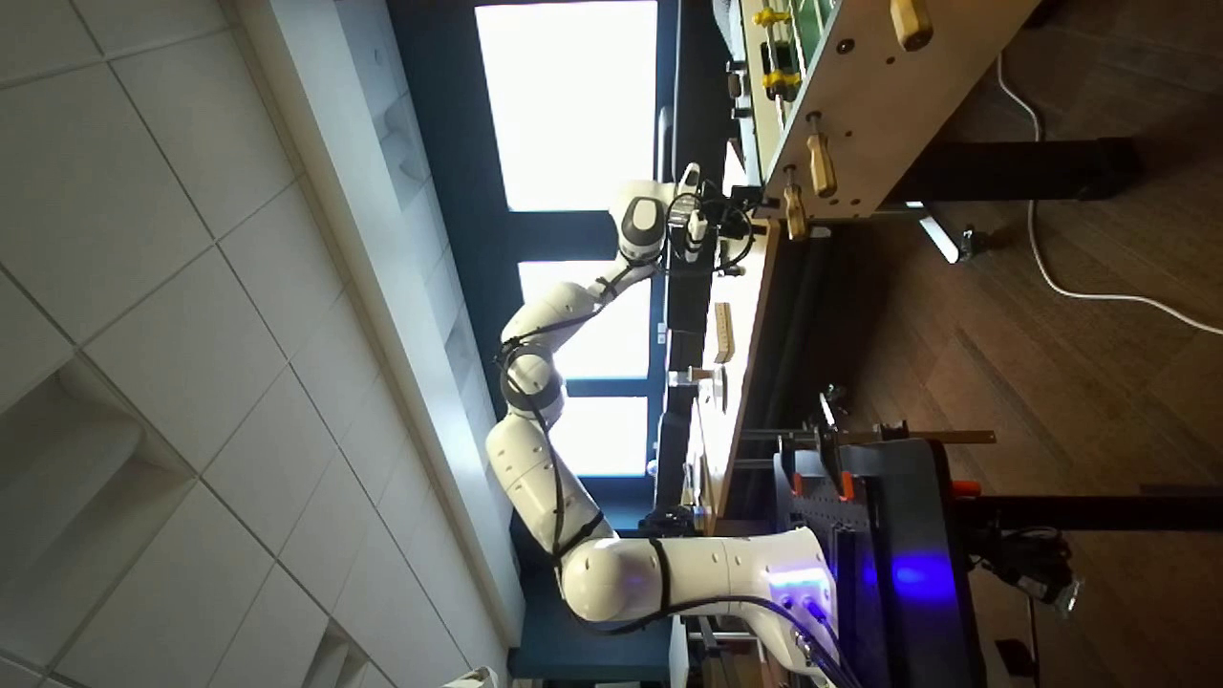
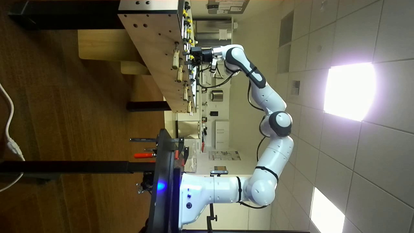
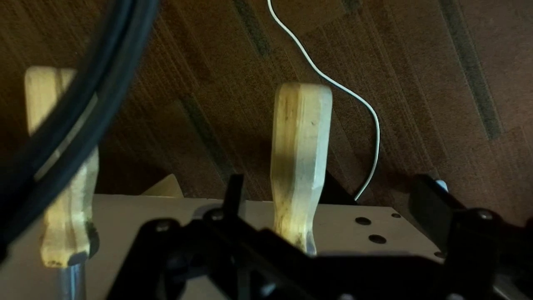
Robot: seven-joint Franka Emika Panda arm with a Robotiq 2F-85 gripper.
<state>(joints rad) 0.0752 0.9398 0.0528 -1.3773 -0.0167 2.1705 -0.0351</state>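
Brown floor (image 3: 420, 54) spreads behind a pale table panel (image 3: 120, 214). My fingers (image 3: 234, 196) stand wide apart, holding nothing. Between them, in the wrist view, shows a wooden handle (image 3: 299, 162), nearer the finger at left; a second handle (image 3: 71, 218) sits further left. I judge this to be lining up; gripping would call for matching depth, centring, then closing.

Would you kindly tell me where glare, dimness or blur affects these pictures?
In an exterior view, the windows are blown out to white; in an exterior view, the ceiling lights glare too; in the wrist view, the gripper is nearly black, the near cables look blurred, and the wooden handle seen between its jaws is sharper.
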